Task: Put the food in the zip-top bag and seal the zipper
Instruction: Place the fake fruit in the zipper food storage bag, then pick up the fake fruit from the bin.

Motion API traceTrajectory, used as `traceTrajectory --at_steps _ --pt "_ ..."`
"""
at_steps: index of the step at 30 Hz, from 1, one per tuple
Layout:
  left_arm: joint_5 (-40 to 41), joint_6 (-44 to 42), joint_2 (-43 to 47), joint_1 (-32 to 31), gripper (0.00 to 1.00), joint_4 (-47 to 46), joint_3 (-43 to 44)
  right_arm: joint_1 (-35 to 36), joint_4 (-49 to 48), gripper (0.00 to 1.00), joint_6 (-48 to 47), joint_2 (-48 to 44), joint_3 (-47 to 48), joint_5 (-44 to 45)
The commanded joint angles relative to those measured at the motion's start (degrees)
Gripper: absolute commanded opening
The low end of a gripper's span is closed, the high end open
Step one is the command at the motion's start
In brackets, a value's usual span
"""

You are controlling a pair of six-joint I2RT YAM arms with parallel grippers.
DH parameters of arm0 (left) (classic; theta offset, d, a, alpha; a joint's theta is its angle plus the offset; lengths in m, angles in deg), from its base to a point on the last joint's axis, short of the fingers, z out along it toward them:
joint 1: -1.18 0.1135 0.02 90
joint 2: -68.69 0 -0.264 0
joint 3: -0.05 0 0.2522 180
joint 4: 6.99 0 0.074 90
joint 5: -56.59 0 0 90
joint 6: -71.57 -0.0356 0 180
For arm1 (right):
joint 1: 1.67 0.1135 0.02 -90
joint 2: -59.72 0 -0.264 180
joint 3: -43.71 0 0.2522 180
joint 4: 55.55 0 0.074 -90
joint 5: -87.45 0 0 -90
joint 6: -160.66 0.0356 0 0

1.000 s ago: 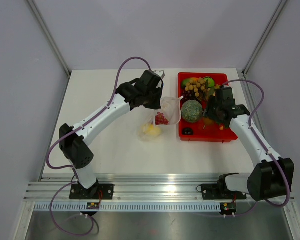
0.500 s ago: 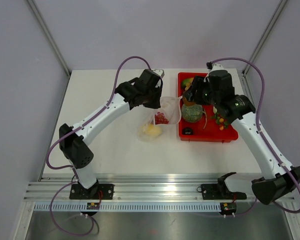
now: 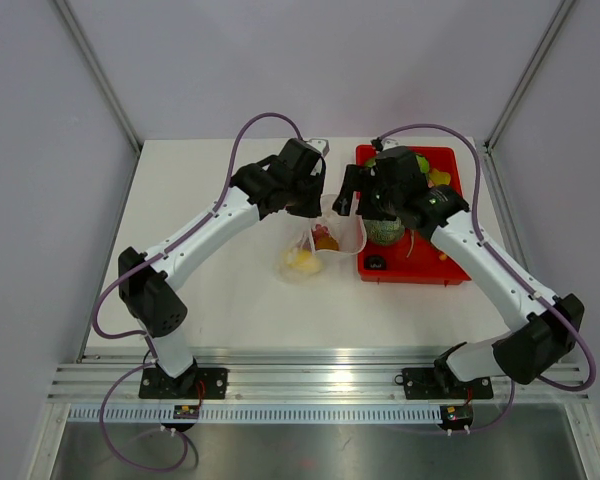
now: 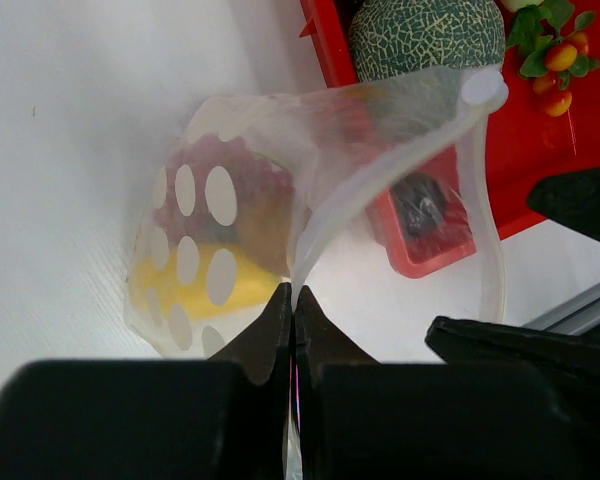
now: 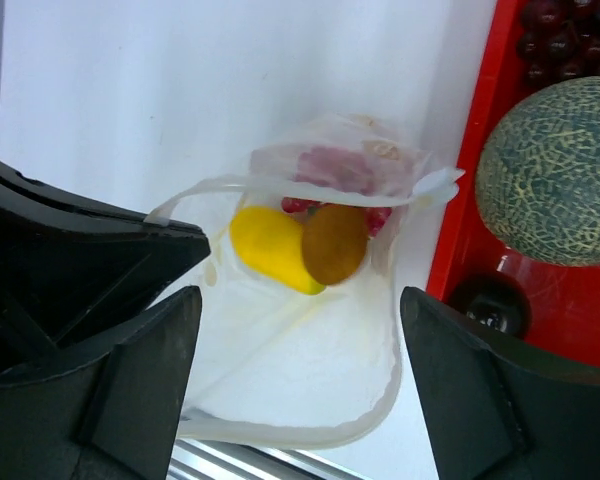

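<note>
The thin, limp bag (image 3: 332, 232) lay on the tabletop (image 3: 210, 170) beside the tray (image 3: 458, 160), its rim pinched by the closed left gripper (image 4: 292, 305). The stiffer zipper (image 5: 280, 184) edge was judged the safest hold. A second earlier the right gripper (image 5: 295, 310) was over the tray; now it was spread above the bag, a brown piece (image 5: 333, 243) released inside.

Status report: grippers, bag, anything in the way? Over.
Left gripper shut on zip-top bag rim, mouth held open. Right gripper open, above the mouth. Brown piece and yellow piece inside; zipper unsealed. Nothing blocking the mouth.
</note>
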Motion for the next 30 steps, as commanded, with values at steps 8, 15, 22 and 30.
traceTrajectory --at_steps 8,15,22,30 --pt "-0.79 -0.74 0.49 0.66 0.0 -1.78 1.52 -7.18 2.48 0.78 -1.12 -9.57 -2.51 11.19" --pt "-0.44 -1.61 1.63 3.04 0.0 -2.04 0.9 -14.76 0.73 0.82 -1.21 -11.61 -17.71 8.45" --pt "-1.32 -1.17 1.19 3.12 0.0 -2.3 0.38 -14.85 -4.46 0.85 -2.43 -1.6 -23.62 -2.6" --pt "-1.32 -1.09 1.28 3.12 0.0 -2.39 -0.41 -14.85 -10.18 0.86 -3.75 6.93 -24.06 -5.78"
